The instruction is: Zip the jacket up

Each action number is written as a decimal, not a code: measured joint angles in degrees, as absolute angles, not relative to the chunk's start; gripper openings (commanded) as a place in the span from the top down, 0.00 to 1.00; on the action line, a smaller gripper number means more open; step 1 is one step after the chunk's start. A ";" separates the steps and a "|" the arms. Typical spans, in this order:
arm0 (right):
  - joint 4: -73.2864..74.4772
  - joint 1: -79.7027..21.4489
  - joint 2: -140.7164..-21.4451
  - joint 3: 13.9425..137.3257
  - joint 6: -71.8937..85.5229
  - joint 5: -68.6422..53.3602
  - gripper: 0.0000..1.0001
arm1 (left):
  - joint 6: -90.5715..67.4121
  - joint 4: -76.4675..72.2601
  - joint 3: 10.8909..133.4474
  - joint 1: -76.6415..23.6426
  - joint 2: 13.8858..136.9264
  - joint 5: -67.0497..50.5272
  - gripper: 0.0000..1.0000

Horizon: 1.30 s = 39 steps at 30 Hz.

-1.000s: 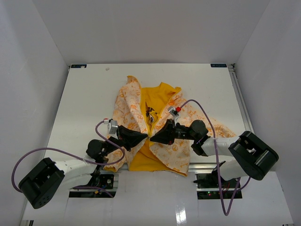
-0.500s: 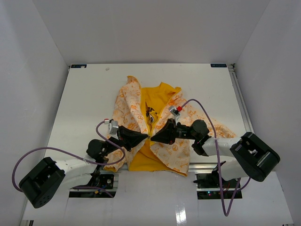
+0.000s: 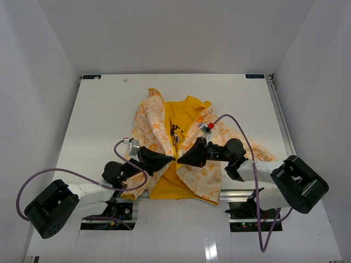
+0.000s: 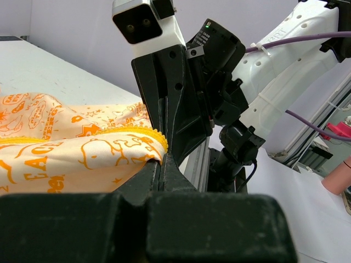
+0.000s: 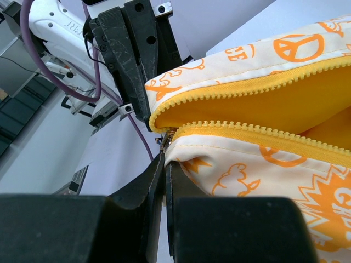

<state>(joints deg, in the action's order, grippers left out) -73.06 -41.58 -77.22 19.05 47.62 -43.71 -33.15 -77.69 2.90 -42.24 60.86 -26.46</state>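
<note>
The jacket (image 3: 151, 118) lies open on the white table, cream with orange print and the yellow lining showing in the middle. My left gripper (image 3: 169, 159) and right gripper (image 3: 180, 159) meet tip to tip at the lower end of the front opening. In the left wrist view my left gripper (image 4: 162, 160) is shut on the left front edge (image 4: 82, 156). In the right wrist view my right gripper (image 5: 166, 156) is shut on the right front edge (image 5: 263, 164), just below the small metal zipper slider (image 5: 165, 139). The two yellow tooth rows (image 5: 236, 90) lie apart above it.
The near table edge and metal rail (image 3: 236, 192) lie just below the jacket's hem. Purple cables (image 3: 241, 134) arc over both arms. White enclosure walls (image 3: 44, 82) stand at the left, back and right. A sleeve (image 3: 258, 150) spreads under my right arm.
Both grippers stay shut at the bottom of the opening. Both wrists have shifted very slightly, and the jacket has hardly moved.
</note>
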 measured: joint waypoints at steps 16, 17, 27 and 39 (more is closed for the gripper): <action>-73.10 -40.56 -76.05 18.98 47.55 -44.10 0.92 | -37.21 -77.72 2.92 -42.35 60.93 -25.64 0.55; -73.10 -40.56 -76.05 18.98 47.55 -44.10 0.92 | -37.33 -77.68 2.92 -42.35 60.93 -25.63 0.54; -73.48 -40.52 -76.09 18.96 47.55 -44.02 0.92 | -38.20 -77.33 2.91 -42.39 63.95 -26.55 0.66; -73.74 -40.51 -76.12 18.96 47.57 -43.90 0.92 | -36.83 -76.41 2.90 -42.50 63.93 -28.32 1.00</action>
